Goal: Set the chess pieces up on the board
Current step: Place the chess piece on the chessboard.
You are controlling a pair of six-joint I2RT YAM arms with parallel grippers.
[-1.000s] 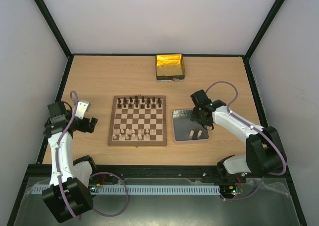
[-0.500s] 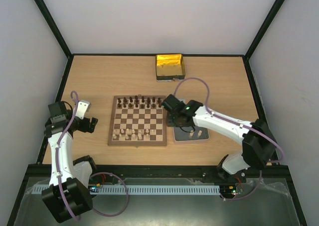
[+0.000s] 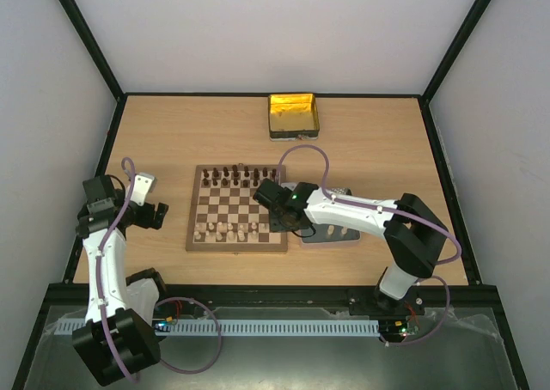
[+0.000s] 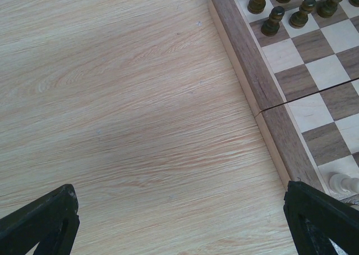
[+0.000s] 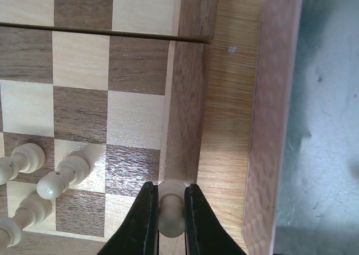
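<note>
The board (image 3: 236, 205) lies mid-table, with dark chess pieces (image 3: 236, 177) along its far rows and cream chess pieces (image 3: 228, 231) along its near rows. My right gripper (image 3: 282, 224) hangs over the board's right border (image 5: 188, 98), shut on a cream chess piece (image 5: 171, 210) pinched upright between its fingers. More cream pieces (image 5: 64, 173) stand on squares to its left. My left gripper (image 4: 179, 221) is open over bare table left of the board (image 4: 291, 69), holding nothing. Dark pieces (image 4: 275, 19) and one cream piece (image 4: 343, 183) show at that side.
A grey metal tray (image 3: 314, 238) sits right of the board, partly under my right arm, with two cream pieces (image 3: 337, 232) standing on it. Its rim (image 5: 269, 126) runs close to the board's edge. A yellow-gold tin (image 3: 294, 116) stands at the back.
My right arm has swung left from the tray to the board's right edge, still shut. The left arm has not moved.
</note>
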